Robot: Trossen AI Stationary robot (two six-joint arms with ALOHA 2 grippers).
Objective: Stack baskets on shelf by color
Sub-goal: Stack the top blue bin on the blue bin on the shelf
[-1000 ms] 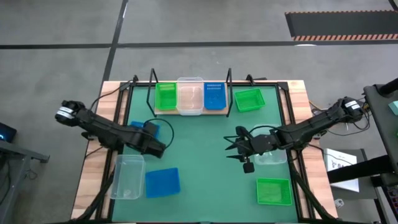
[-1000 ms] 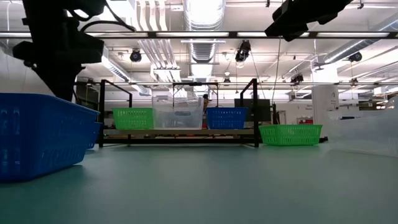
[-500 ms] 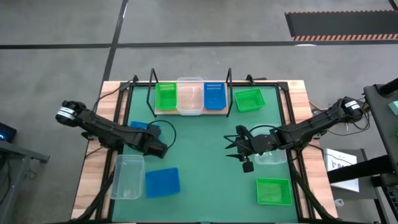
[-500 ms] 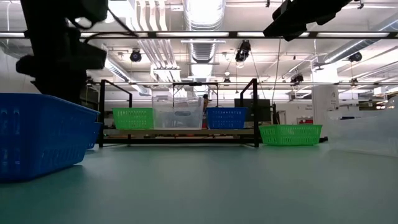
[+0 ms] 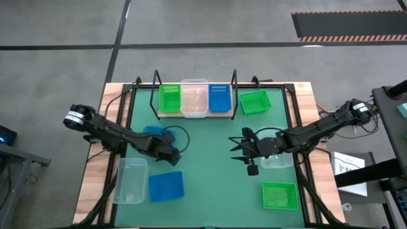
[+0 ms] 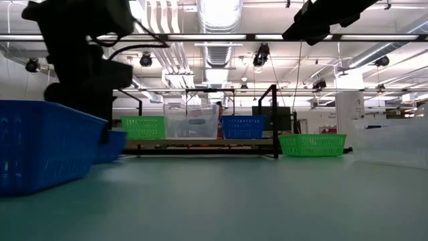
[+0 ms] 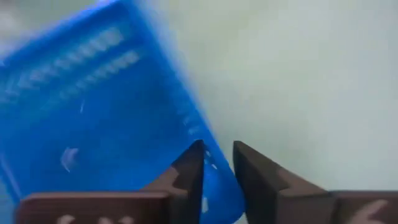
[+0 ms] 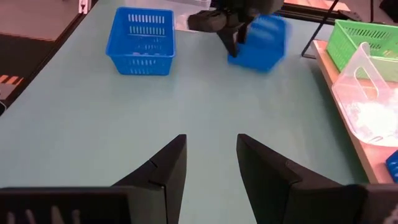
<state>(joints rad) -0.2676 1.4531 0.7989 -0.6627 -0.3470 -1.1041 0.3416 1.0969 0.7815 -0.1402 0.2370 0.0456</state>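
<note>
A blue basket [image 5: 156, 132] lies on the green mat left of centre, and my left gripper [image 5: 167, 148] reaches down to its right end and is closing on it. My right gripper [image 5: 237, 151] hangs open over the mat's right half with nothing between its fingers [image 8: 208, 162]. The shelf [image 5: 166, 113] at the far edge carries a green basket [image 5: 169, 97], a clear one [image 5: 194, 98] and a blue one [image 5: 219, 97], all resting on their bottoms. My left gripper has the blue basket's side wall, close to a corner [image 7: 219, 190], between its two fingers. One finger [image 7: 189, 165] is inside the basket and the other [image 7: 249, 168] outside. The fingers come steeply from above. The basket's bottom is at the mat.
A second blue basket [image 5: 166, 186] and a clear one [image 5: 130, 180] sit near the front left. Loose green baskets sit right of the shelf [image 5: 255, 102] and at the front right [image 5: 280, 195]. A clear basket [image 5: 277, 160] lies under my right arm.
My left gripper has come down and moved toward the table's right edge, tipping more steeply downward, onto the blue basket's right end. That basket has shifted a little toward the right.
</note>
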